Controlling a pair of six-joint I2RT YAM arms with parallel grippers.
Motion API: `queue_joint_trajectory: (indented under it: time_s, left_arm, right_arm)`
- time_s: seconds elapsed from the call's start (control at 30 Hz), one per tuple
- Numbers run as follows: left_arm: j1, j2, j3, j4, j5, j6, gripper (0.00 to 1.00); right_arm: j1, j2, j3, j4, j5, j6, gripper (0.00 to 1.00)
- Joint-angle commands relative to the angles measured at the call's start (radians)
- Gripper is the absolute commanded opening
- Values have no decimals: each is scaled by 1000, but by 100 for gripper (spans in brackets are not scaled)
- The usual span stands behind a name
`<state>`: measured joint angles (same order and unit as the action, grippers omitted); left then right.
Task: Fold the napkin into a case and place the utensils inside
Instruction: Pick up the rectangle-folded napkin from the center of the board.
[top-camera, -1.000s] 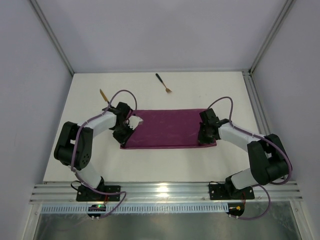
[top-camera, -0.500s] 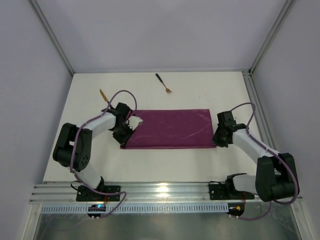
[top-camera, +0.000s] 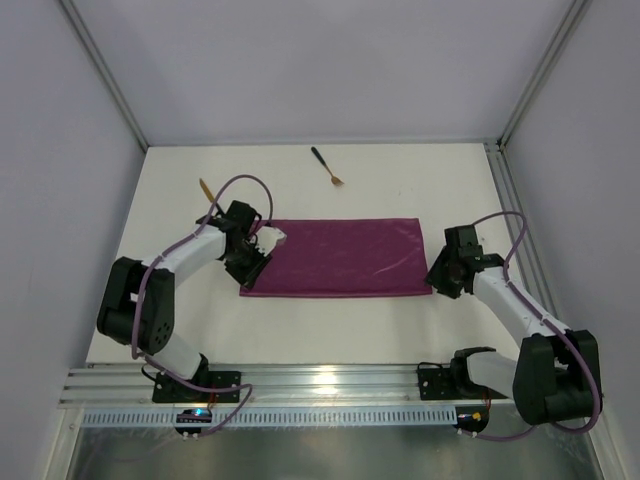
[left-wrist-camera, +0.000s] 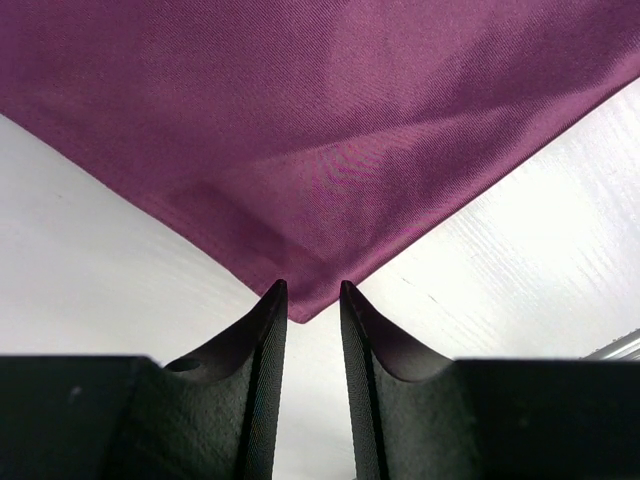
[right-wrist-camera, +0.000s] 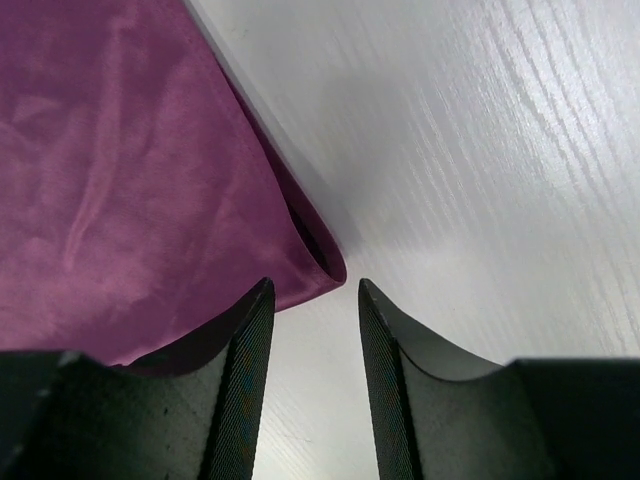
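Drawn back since a second ago from over the right end of the napkin (top-camera: 340, 258) to just beside its near right corner: the right gripper (right-wrist-camera: 312, 288), jaws gone from together to apart, nothing between them, the doubled corner of the cloth lying just ahead of the tips on the bare table (top-camera: 330, 320). Hardly shifted on the other side, only eased a little wider: the left gripper (left-wrist-camera: 311, 292), jaws a narrow slit apart, the point of the near left corner sitting right at their mouth, by the look of it let go rather than pinched. Between the two, a flat doubled strip across the middle of the table, its right end hidden under the arm a second ago and now in plain view. Well apart from it at the far side: the fork (top-camera: 330, 170) behind the middle, the knife (top-camera: 207, 190) behind the left arm, partly hidden by a cable. Judged as the close of one fold, with no case made yet and nothing tucked in. For doing it well from here: lift both grippers straight up before moving off, so as not to drag the corners and skew the edges. Check the near edge for matching layers. For the next fold, take both corners at once, low and close to the edge, catching every layer. Carry them over at an even pace with the cloth kept taut between, set down, then release. Beware of thin cloth sliding on a smooth top.
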<state>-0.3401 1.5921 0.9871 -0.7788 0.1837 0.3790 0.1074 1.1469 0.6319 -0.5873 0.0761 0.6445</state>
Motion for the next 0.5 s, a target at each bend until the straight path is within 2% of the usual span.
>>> queue_joint_trajectory:
  time_s: [0.0,0.17,0.47]
  left_arm:
    - [4,-43,18,-20,3,17,30]
    - [6,-29,-7,-1,-9,11,30]
    - [7,-15,-11,9,-13,8,30]
  right_arm:
    - [-11,22,-29,69,-24,44,44]
    - [-37,54,-84,144,-44,70,44]
    - [-37,37,-150,161,-38,98,45]
